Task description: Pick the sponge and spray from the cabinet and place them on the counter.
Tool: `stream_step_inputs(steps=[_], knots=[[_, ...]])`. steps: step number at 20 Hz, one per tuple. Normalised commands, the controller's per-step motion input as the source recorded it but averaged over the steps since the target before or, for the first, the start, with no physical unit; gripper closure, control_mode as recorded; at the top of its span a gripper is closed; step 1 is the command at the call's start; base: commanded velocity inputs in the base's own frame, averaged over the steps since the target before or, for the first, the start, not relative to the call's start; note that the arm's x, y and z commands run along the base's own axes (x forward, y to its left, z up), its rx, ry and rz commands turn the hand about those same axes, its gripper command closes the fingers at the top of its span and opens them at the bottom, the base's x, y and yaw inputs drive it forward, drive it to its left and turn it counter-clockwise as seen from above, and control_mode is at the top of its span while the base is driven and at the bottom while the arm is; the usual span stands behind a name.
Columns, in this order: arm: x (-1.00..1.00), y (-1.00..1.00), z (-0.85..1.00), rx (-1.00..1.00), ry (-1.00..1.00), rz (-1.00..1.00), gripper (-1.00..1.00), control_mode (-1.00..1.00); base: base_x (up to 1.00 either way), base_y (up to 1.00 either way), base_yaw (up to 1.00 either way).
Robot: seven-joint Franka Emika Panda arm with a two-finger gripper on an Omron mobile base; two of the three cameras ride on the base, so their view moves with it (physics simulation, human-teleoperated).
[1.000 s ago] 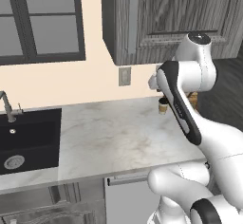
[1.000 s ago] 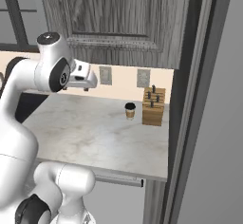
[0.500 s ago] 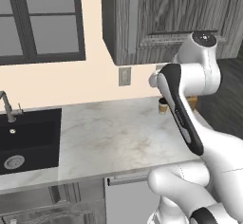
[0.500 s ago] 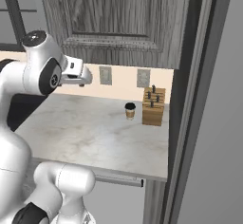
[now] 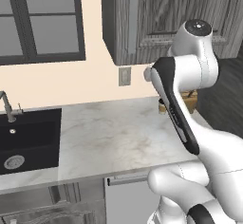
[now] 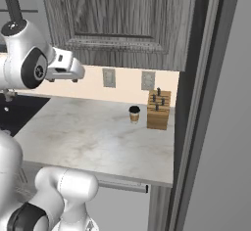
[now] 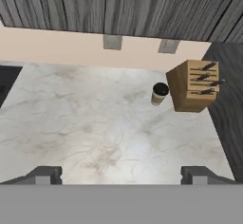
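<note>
- My gripper [image 7: 121, 173] is released, holding nothing; the counter [image 7: 95, 128] lies below it, the closed cabinet [image 7: 123, 4] ahead
- Since half a second the arm swung further left

The white arm rises from the base and bends at a high elbow. Its gripper [image 7: 121, 174] points forward and downward, its fingers [image 7: 45, 174] spread wide apart, holding nothing.

A peach wall [image 5: 95, 83] runs behind, with two grey outlets [image 6: 109, 77] side by side; a dark-framed window [image 5: 40, 21] sits at the left above a black sink [image 5: 28, 137] with a faucet [image 5: 7, 107]; a tall dark panel [image 6: 193, 103] closes the right end; grey lower cabinets [image 5: 128, 199] stand below.
</note>
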Motion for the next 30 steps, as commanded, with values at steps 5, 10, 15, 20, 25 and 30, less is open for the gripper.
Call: stream_step_inputs(steps=[5, 10, 15, 20, 25, 30], knots=[[-0.05, 0.45, 0.27, -0.07, 0.00, -0.01, -1.00, -1.00, 0.00, 0.00, 0.00], [0.00, 0.42, 0.26, -0.07, 0.00, 0.00, -1.00, -1.00, 0.00, 0.00, 0.00], [0.07, 0.36, 0.17, -0.03, 0.00, 0.00, -1.00, -1.00, 0.00, 0.00, 0.00], [0.01, 0.09, 0.11, 0.02, -0.05, -0.02, -1.00, -1.00, 0.00, 0.00, 0.00], [0.19, 0.10, 0.15, 0.02, -0.02, 0.00, -1.00, -1.00, 0.00, 0.00, 0.00], [0.30, 0.11, 0.12, 0.00, 0.00, 0.00, -1.00, -1.00, 0.00, 0.00, 0.00]])
